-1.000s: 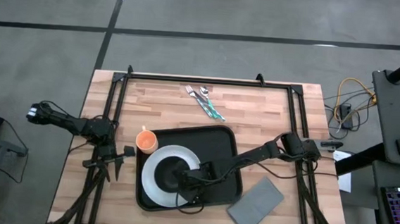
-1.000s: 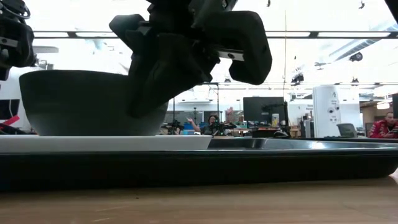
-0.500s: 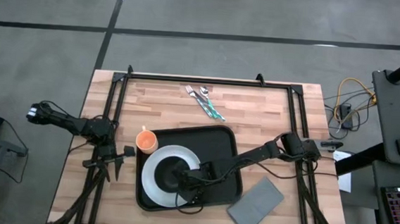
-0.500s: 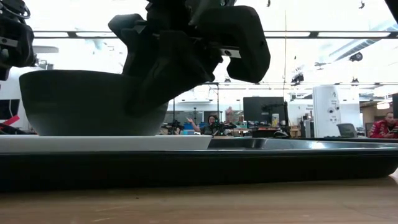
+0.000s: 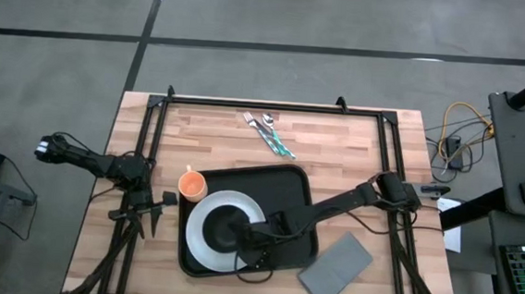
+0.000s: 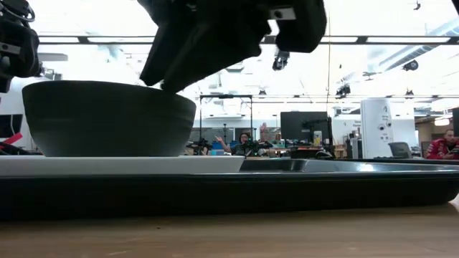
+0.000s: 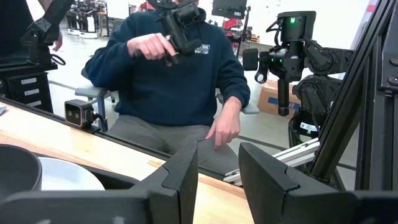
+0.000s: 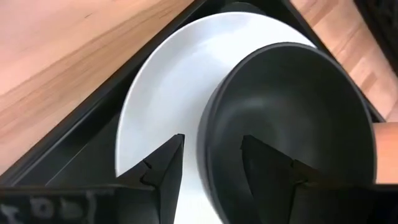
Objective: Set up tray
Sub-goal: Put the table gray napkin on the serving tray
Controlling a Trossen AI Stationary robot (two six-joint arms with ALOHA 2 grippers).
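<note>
The black tray lies on the wooden table. On its left half sits a white plate, and a dark bowl stands by its base on the plate. My right gripper hovers open just above the bowl's near-right rim, tilted down and touching nothing; in the low view it is clear above the bowl. An orange cup stands at the tray's far left corner. My left gripper waits open at the table's left edge.
A fork and spoon lie near the table's far edge. A grey napkin lies on the wood right of the tray. A seated person shows beyond the table in the left wrist view. Bare wood lies far and right of the tray.
My right gripper has risen from the bowl's rim and now hangs clear above it. The bowl has stayed where it was on the plate.
</note>
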